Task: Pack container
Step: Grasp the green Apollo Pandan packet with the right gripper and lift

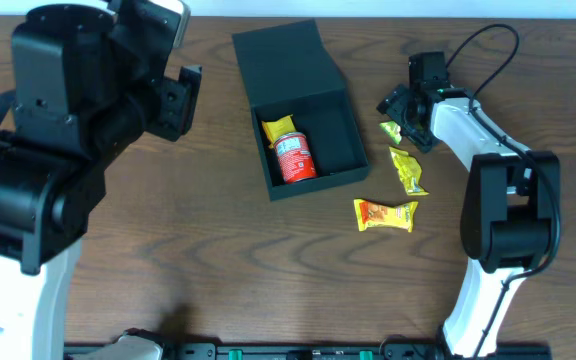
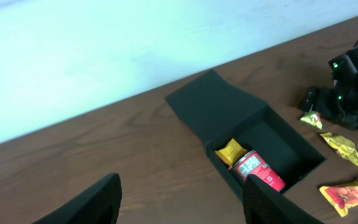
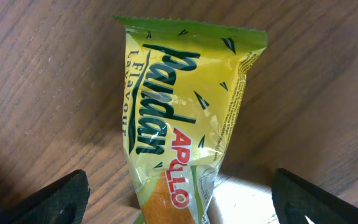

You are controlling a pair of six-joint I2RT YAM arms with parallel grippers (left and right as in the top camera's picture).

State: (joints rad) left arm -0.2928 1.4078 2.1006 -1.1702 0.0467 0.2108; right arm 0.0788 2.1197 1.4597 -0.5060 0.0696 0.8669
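Observation:
The dark teal container stands open at mid-table, its lid flap laid back. Inside lie a red can and a yellow packet. To its right my right gripper hangs low over a yellow-green pandan packet. In the right wrist view that gripper is open, its fingers standing either side of the packet's lower end with gaps on both sides. My left gripper is open and empty over bare wood left of the container.
Another yellow packet and an orange packet lie on the table right of the container's front corner. The left arm's bulk fills the left side. A pale wall borders the table's far edge.

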